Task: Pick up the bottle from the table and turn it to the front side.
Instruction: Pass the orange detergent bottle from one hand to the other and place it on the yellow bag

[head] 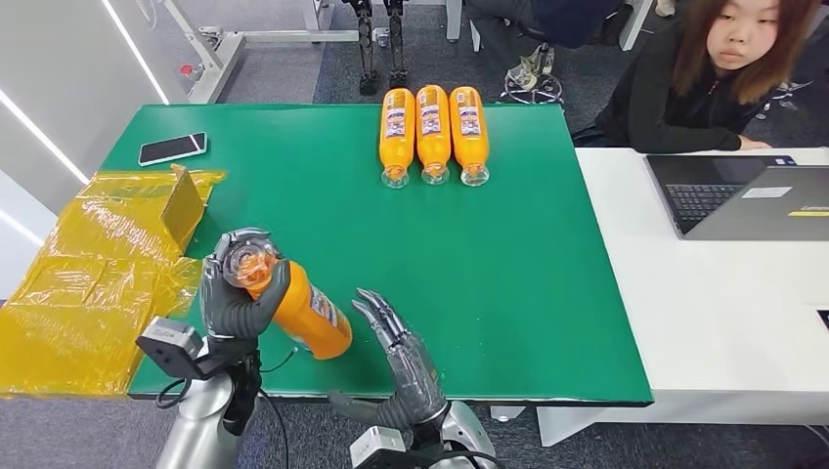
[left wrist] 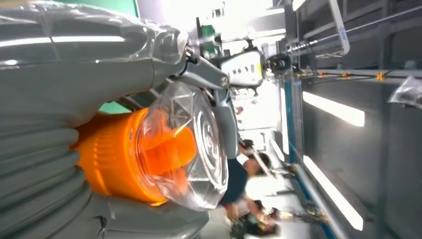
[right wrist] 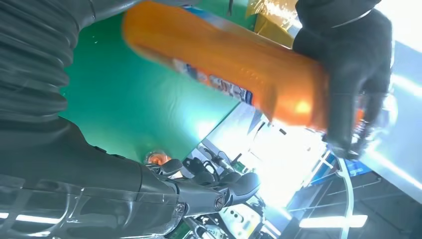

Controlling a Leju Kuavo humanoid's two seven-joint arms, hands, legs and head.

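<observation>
Holding the bottle (head: 293, 308) up off the green table (head: 508, 293) near its front-left corner, with the left hand (head: 238, 293) wrapped round the clear cap end, thumb and fingers (head: 266, 293) curling in tight on the orange body, the hand's own wrist view showing that transparent cap with the orange nozzle inside. Judging the step as the turning one: pickup apparently done, label only partly showing along the side in the head view, so likely calling next for a roll about the long axis until the printed label faces up and forward. Waiting just beside the free end with the right hand (head: 403, 357), fingers (head: 376, 311) apart and stretched out, gripping nothing, seemingly placed for steadying or taking over the far end. Lying tilted, the long axis running from the raised clear cap near the robot's left down and rightward toward the right hand, the lower end hanging close over the table edge; touching the cloth or not, too hard to tell. Calling for a firm grip during any twist, the smooth round body seeming apt to slip. Resting further back on the table, three more bottles (head: 433, 122) lying side by side.
</observation>
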